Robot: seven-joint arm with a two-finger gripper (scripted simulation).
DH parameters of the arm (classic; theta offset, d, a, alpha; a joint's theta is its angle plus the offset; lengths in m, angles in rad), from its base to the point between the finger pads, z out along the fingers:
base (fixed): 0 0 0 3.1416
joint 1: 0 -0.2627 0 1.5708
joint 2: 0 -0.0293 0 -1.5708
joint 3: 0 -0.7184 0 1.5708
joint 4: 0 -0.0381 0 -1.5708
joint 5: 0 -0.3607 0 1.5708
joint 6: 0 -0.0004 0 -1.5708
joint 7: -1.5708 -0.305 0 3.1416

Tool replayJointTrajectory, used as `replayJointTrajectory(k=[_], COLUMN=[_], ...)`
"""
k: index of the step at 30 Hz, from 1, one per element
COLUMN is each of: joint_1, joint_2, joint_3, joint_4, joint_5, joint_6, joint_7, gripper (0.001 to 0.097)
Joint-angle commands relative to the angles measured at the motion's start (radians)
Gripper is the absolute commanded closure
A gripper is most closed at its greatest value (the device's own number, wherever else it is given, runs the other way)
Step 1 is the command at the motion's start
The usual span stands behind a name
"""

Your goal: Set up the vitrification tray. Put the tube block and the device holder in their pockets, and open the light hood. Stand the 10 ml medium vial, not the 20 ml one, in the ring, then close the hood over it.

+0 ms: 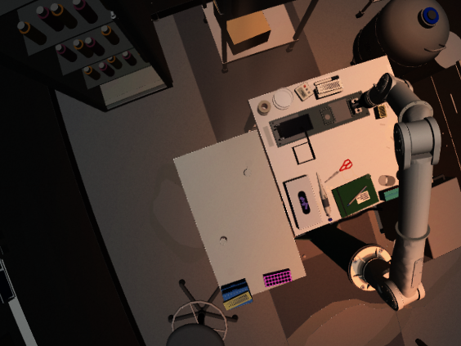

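A dark block (354,105) sits in the right-hand pocket of the long grey vitrification tray (316,118), and my gripper (358,104) is down over it with its fingers closed on the block. The tray runs across the far part of the pale table. Its left end carries a dark light hood (293,126), lying flat. A square ring seat (326,115) sits mid-tray, with an empty grey pocket (340,109) beside it. A small yellow-ribbed block (380,111) lies just right of the tray. The vials are too small to tell apart.
A round dish (283,98) and a tape roll (264,107) lie behind the tray, next to a small rack (327,86). Nearer are a square outline (304,153), red scissors (342,167), a pipette (323,197), a green box (354,196) and a tissue box (303,203).
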Motion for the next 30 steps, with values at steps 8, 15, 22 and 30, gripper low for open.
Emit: replayJointTrajectory(k=[8, 15, 22, 30], joint_1=[0.000, 0.000, 0.000, 0.000], joint_2=[0.001, 0.001, 0.001, 0.001], joint_3=[-0.001, -0.001, -0.001, -0.001], joint_4=[0.001, 0.001, 0.001, 0.001], joint_5=[0.000, 0.000, 0.000, 0.000], joint_6=[0.000, 0.000, 0.000, 0.000], joint_7=[0.000, 0.000, 0.000, 0.000], gripper=[0.0608, 0.0584, 0.0561, 0.0534])
